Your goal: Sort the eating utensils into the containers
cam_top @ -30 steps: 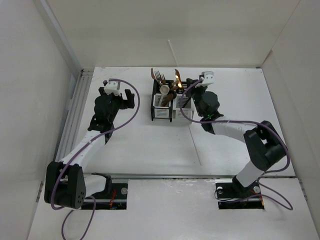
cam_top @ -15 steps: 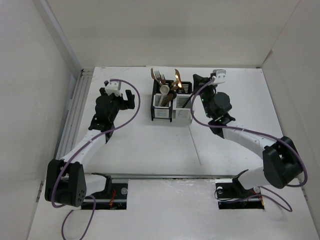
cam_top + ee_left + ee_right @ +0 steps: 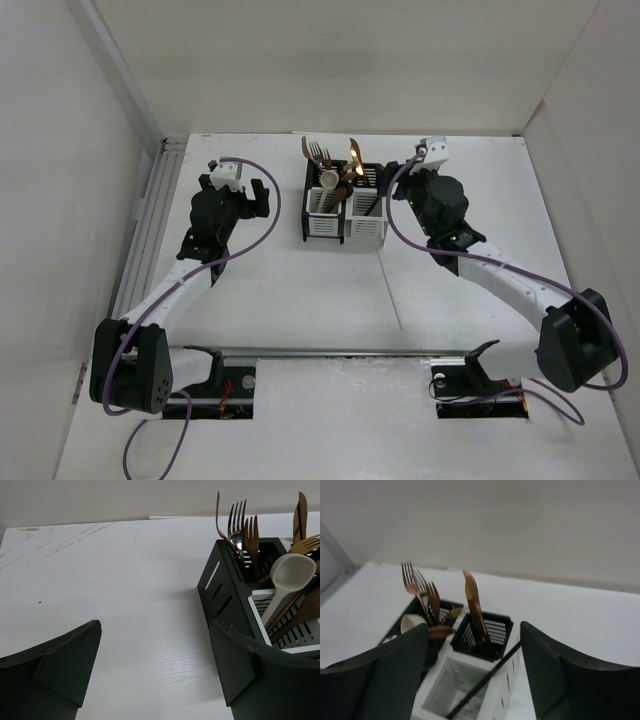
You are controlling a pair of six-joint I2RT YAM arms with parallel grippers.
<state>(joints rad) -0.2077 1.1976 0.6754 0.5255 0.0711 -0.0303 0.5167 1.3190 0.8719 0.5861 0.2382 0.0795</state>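
My right hand (image 3: 475,630) is spread wide over the boxes (image 3: 322,226) and holds nothing. A black chopstick (image 3: 485,676) leans in the right box, just under my fingers. I think I should lift straight up, so I do not knock it out. One white chopstick (image 3: 390,292) lies flat on the worktop (image 3: 300,290), near the boxes. It is thin, so I should pinch it low and in the middle. My left hand (image 3: 155,625) is spread too, beside the boxes, and is empty.

2 white-and-black arms (image 3: 165,290), looping purple cables (image 3: 268,222), black joints (image 3: 130,368)
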